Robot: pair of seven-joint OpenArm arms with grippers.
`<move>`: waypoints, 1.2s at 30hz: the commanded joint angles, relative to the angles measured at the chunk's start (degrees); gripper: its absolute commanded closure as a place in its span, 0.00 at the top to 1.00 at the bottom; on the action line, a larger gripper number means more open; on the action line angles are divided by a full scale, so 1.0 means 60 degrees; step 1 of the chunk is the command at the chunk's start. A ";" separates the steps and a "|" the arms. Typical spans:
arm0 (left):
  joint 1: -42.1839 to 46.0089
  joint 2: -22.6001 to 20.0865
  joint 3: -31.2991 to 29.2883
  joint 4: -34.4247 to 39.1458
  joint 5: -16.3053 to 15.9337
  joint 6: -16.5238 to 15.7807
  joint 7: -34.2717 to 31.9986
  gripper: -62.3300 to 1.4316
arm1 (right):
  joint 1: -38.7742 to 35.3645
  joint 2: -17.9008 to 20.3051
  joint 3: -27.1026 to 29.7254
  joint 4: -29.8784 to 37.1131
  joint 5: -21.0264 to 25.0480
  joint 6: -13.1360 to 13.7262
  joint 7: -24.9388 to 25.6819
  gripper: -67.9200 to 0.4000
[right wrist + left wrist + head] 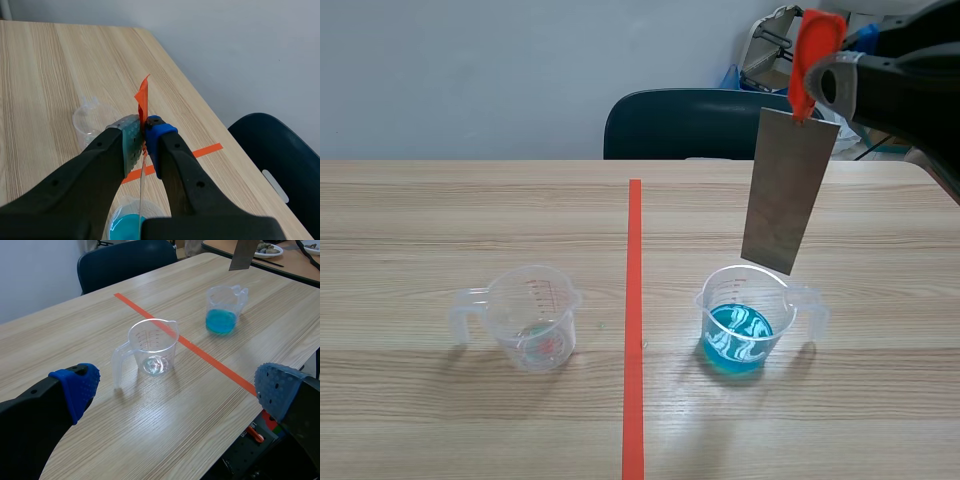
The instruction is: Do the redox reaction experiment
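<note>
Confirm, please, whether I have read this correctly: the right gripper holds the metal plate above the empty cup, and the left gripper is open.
Not quite. The metal plate hangs above the cup with blue liquid, not the empty cup, as the scene view shows. The rest stands: the right gripper holds it, and the left gripper is open.

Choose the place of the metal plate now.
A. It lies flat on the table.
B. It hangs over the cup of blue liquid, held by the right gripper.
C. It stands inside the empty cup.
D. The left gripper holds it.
B: the right gripper is shut on the plate, which hangs over the blue cup.
</note>
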 commanded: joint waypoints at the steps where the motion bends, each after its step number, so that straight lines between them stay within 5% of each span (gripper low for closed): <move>1: -0.0025 0.0073 -0.0051 0.0036 -0.0120 -0.0037 0.0073 1.00 | 0.0160 0.0047 -0.0044 0.0131 0.0131 -0.0004 0.0175 0.01; 36: -0.0186 0.0069 -0.0051 0.0036 -0.0127 -0.0037 0.0488 1.00 | 0.0160 -0.0007 -0.0044 0.0131 0.0131 0.0131 0.0277 0.01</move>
